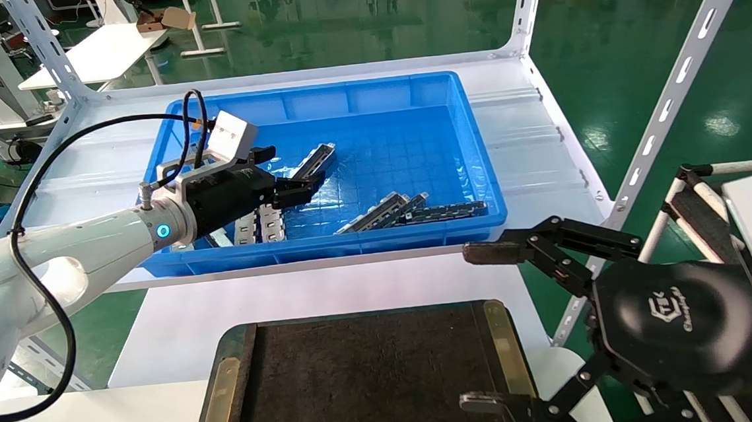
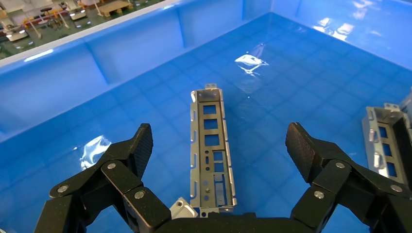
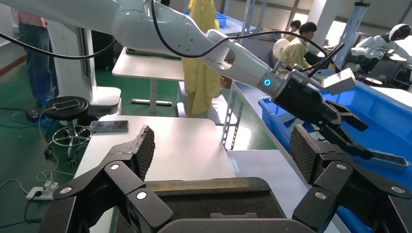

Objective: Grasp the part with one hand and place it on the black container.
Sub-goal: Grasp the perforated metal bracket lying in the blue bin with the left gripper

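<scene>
The part [image 1: 315,161], a long silver-grey channel bar with rectangular cut-outs, lies on the floor of the blue bin [image 1: 408,96]. My left gripper [image 1: 297,170] is open inside the bin, just above the part's near end. In the left wrist view the part [image 2: 211,145] lies lengthwise between the two spread fingers, touching neither. The black container [image 1: 374,370], a flat felt tray with tan strips, sits at the near table edge and holds nothing. My right gripper [image 1: 477,328] is open and empty over the tray's right side; it also shows in the right wrist view [image 3: 222,145].
More metal parts lie in the bin: silver bars [image 1: 383,212], a dark slotted bar [image 1: 445,211] and short slotted plates [image 1: 264,224] under my left wrist. Another silver bar [image 2: 384,141] lies beside the left gripper. White slotted shelf posts [image 1: 672,97] stand at the right.
</scene>
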Tool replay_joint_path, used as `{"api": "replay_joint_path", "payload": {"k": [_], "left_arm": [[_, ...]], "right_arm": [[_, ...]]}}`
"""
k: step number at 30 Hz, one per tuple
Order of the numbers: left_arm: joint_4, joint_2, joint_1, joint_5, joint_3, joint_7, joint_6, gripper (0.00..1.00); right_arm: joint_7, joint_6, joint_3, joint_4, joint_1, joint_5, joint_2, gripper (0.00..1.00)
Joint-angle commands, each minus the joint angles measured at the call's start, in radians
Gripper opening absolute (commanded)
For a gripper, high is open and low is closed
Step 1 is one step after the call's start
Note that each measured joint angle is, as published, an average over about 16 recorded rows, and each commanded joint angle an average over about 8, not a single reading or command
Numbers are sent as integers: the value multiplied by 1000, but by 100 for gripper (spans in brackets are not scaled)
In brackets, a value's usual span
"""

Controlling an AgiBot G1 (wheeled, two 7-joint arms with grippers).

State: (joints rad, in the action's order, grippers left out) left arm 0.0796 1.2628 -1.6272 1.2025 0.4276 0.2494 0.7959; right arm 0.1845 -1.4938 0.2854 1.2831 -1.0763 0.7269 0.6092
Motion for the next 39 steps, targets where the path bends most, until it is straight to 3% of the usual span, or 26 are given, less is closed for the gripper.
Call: {"api": "replay_joint_path", "payload": {"k": [1,3,4,5,39], "left_arm": [[-19,10,-4,1,0,12,-11,40],[-29,15,-5,1,0,22,-22,15],[-33,18,-5,1,0,27,-28,4],[-36,21,-4,-1,-1,31,-32,0],[-76,35,18,-23,-18,72,-49,0]], "right_arm": [[0,0,0,0,0,0,0,30],[0,0,0,0,0,0,0,5],[0,0,0,0,0,0,0,0],[0,0,0,0,0,0,0,0],[-1,1,3,0,-1,-2,-1,0]]}}
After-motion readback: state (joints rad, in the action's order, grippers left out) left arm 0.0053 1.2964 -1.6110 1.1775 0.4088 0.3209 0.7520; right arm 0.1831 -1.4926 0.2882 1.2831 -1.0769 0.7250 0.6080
